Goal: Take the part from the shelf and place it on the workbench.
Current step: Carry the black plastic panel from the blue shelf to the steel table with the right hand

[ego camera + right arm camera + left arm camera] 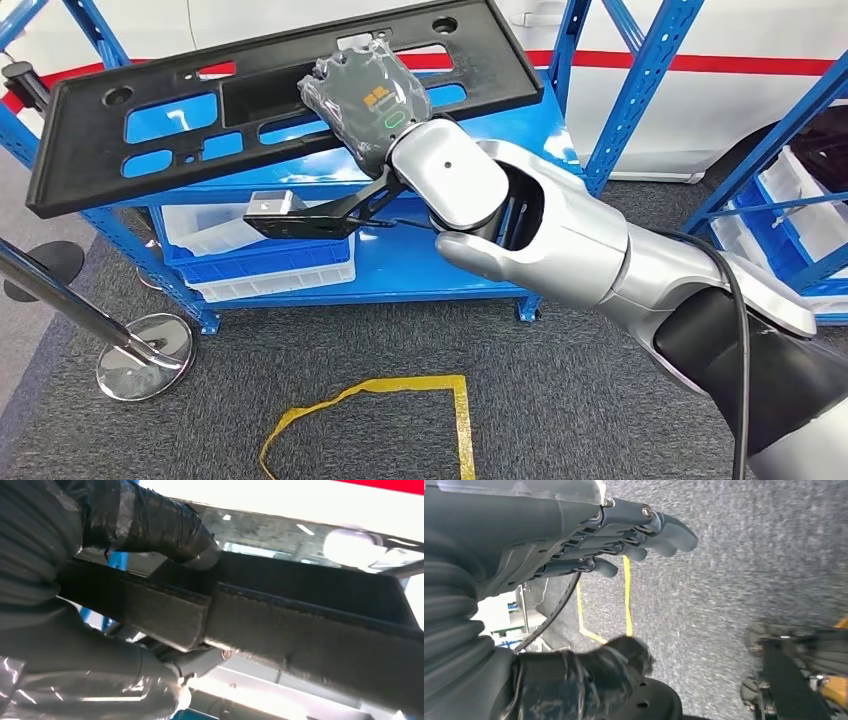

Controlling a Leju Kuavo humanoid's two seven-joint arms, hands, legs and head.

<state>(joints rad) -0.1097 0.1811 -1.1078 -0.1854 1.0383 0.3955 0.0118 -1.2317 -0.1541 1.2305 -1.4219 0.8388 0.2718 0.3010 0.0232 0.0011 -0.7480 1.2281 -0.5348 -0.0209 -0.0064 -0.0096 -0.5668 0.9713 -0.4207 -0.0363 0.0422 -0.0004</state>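
Transport is the step in hand: right hand point(365, 100) grips the black part point(270, 95), lifted tilted above the blue shelf point(420, 265). Left hand point(624, 540) hangs empty, fingers loosely extended. Next, carrying it to the desk.

Grey carpet floor point(560, 350), yellow tape outline point(400, 395), blue metal shelf rack point(440, 260), white bins point(250, 255), chrome stanchion base point(145, 357), white car behind red barrier belt
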